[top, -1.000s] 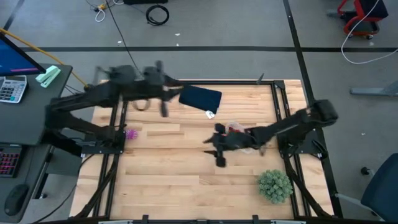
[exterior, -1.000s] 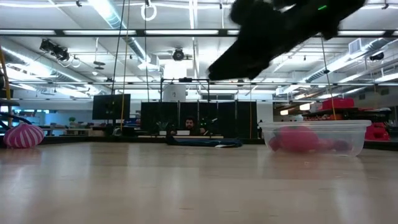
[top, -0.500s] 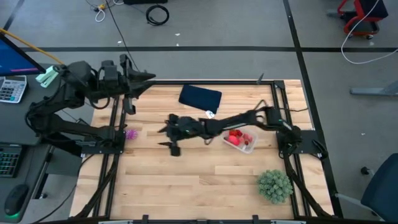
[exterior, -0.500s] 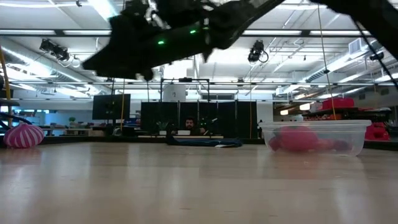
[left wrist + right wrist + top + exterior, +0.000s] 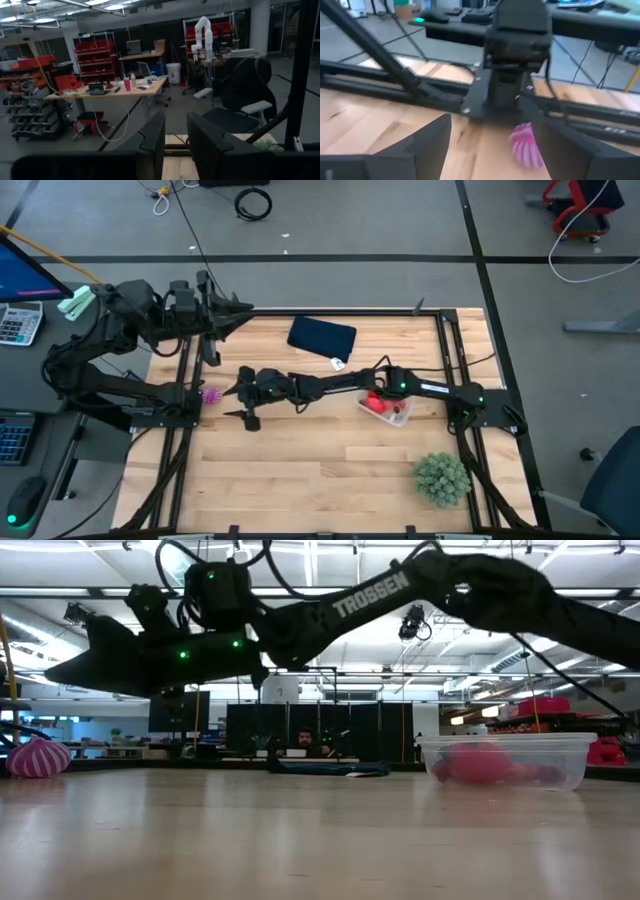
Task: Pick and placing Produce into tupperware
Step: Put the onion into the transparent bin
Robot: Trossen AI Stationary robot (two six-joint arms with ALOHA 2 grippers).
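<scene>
**Q:** One piece of produce lies outside the tupperware; where, and what is reaching for it?

**A:** The pink striped piece (image 5: 210, 394) lies at the tabletop (image 5: 300, 470) edge, well apart from the tupperware (image 5: 385, 404). Between the two, the right claw (image 5: 243, 401) hovers near the piece, fingers spread and empty.

**Q:** How should the approach be made?

**A:** Judged from the right wrist view, the piece (image 5: 526, 145) sits off-centre between the fingers and just beside the frame. The claw should centre over it, descend, and close gently.

**Q:** And the container's contents?

**A:** Red and pink produce (image 5: 480, 763). Farther off, beyond the pink piece, the left claw (image 5: 235, 311) waits, fingers slightly parted.
</scene>
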